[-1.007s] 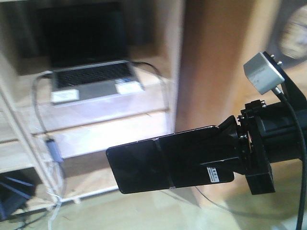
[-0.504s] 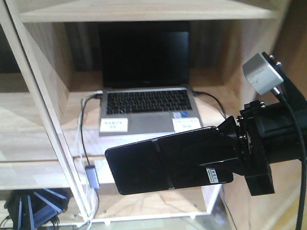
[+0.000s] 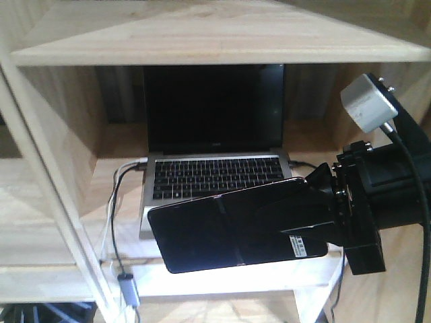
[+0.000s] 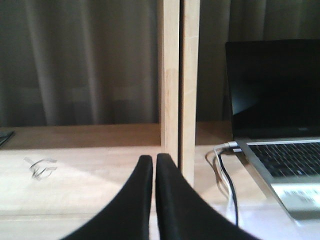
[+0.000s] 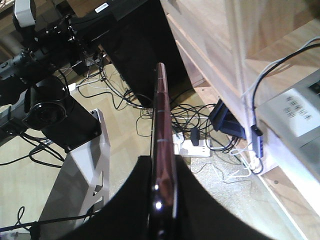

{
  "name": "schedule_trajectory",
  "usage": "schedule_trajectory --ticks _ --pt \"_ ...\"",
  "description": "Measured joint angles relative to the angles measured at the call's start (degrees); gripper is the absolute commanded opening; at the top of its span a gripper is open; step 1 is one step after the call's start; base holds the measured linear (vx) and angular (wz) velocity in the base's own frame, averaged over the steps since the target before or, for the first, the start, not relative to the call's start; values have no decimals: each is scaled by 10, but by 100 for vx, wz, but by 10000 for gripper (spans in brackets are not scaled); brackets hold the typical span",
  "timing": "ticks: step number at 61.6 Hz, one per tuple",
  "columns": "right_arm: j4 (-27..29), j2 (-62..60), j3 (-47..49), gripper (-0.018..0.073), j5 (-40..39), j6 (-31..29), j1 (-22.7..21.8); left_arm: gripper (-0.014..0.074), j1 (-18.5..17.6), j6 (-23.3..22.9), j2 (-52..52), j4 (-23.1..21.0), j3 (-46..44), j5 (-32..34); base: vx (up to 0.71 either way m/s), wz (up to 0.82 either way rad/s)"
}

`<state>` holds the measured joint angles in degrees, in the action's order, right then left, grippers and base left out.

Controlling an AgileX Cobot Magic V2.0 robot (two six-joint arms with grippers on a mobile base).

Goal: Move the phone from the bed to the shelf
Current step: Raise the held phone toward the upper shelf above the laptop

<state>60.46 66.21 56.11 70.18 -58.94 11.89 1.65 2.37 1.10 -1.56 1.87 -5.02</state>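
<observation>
The glossy black phone hangs flat in the air in front of the pale wood shelf, level with the compartment holding a laptop. My right gripper is shut on its right end, near the white sticker. The right wrist view shows the phone edge-on, its pinkish edge clamped in the gripper, with the shelf to the right. My left gripper is shut on nothing, low before a shelf upright. The bed is out of view.
An open grey laptop fills the compartment behind the phone, with cables trailing off its left side. It also shows at the right of the left wrist view, laptop. Below lie a power strip, tangled cables and a white stand.
The front view has swung and closed in on the shelf, so the laptop compartment now sits centred right behind the phone. The right gripper still holds the phone the same way.
</observation>
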Motion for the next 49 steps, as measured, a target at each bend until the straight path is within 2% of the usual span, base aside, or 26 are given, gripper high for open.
schedule_trajectory --ticks 49 --pt "0 0 0 -2 0 0 0 1 0 0 0 0 0 0 8 1"
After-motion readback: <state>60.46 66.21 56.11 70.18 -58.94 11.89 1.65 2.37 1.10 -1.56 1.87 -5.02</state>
